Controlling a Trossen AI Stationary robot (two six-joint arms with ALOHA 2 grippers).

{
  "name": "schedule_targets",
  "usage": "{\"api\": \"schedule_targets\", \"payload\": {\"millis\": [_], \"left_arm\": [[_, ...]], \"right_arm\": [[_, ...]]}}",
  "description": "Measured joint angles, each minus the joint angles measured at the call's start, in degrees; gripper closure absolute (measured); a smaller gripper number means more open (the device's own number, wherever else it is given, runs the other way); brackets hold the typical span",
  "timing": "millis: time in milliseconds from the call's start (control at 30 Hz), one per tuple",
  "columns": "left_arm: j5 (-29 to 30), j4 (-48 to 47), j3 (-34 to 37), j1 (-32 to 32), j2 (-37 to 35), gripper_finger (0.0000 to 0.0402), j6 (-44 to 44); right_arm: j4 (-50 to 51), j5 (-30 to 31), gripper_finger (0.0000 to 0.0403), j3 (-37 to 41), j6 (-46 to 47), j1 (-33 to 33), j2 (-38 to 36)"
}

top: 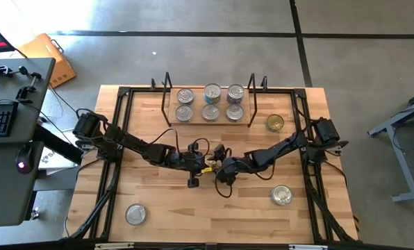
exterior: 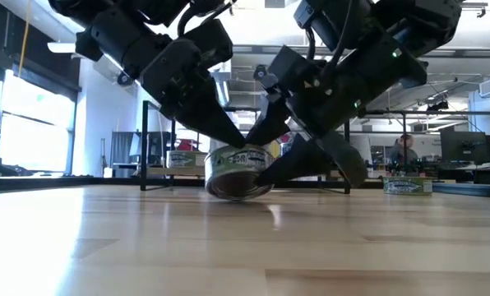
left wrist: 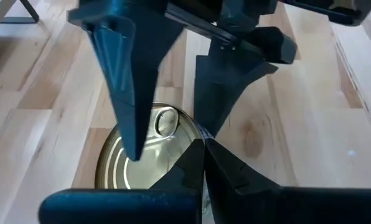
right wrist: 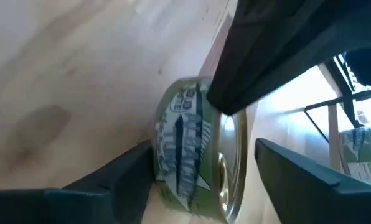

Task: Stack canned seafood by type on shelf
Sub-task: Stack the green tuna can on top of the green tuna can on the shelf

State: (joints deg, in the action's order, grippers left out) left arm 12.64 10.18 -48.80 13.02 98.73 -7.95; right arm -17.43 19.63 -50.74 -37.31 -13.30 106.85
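Observation:
A gold-topped can (exterior: 238,171) stands tilted at the table's middle, its lower edge on the wood. My left gripper (left wrist: 204,144) comes from the left, shut, its tips at the can's upper rim. My right gripper (right wrist: 204,171) comes from the right, open, one finger on each side of the can (right wrist: 185,149). In the high view both arms hide the can. The shelf (top: 172,122) at the far edge carries several silver-topped cans (top: 212,92), resting on their bases. My left gripper presses its shut fingertips on the rim of the can's gold top (left wrist: 195,134), slanting down from the table's left. My right gripper has one finger (right wrist: 132,174) against the can's base; the other finger (right wrist: 297,180) stands clear of the gold top. The can leans tilted between them, its lower edge on the table.
A gold-topped can (top: 275,123) lies right of the shelf. One silver can (top: 281,195) sits at the near right, another (top: 135,214) at the near left. Black frame rails (top: 120,132) run along the table's sides.

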Motion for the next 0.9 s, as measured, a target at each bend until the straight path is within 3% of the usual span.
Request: {"api": "schedule_targets", "payload": {"millis": [200,367,467,600,733,900], "left_arm": [[1.2,-0.4,0.0,1.3,-2.6,0.0401,0.5],[8.5,-4.5,-0.1,2.8,-5.6,0.0401,3.9],[13.5,-8.0,-0.1,3.6,-7.0,0.0401,5.6],[12.7,-8.7,-0.1,4.3,-8.0,0.0384,8.4],[10.1,-5.9,-0.1,4.7,-7.4,0.0334,13.1],[12.3,-4.9,-0.1,4.7,-4.8,0.0256,26.1]], "right_arm": [[0.0,-0.7,0.0209,0.0,5.7,0.5,0.0],[-1.0,-0.6,0.0283,0.0,9.8,0.5,0.0],[-1.4,-0.5,0.0283,0.0,12.0,0.6,0.1],[-1.8,-1.1,0.0283,-0.2,18.8,1.1,0.1],[-0.8,-4.0,0.0283,-1.5,25.9,2.7,0.1],[-0.1,-7.1,0.0283,-2.1,31.2,4.7,0.1]]}}
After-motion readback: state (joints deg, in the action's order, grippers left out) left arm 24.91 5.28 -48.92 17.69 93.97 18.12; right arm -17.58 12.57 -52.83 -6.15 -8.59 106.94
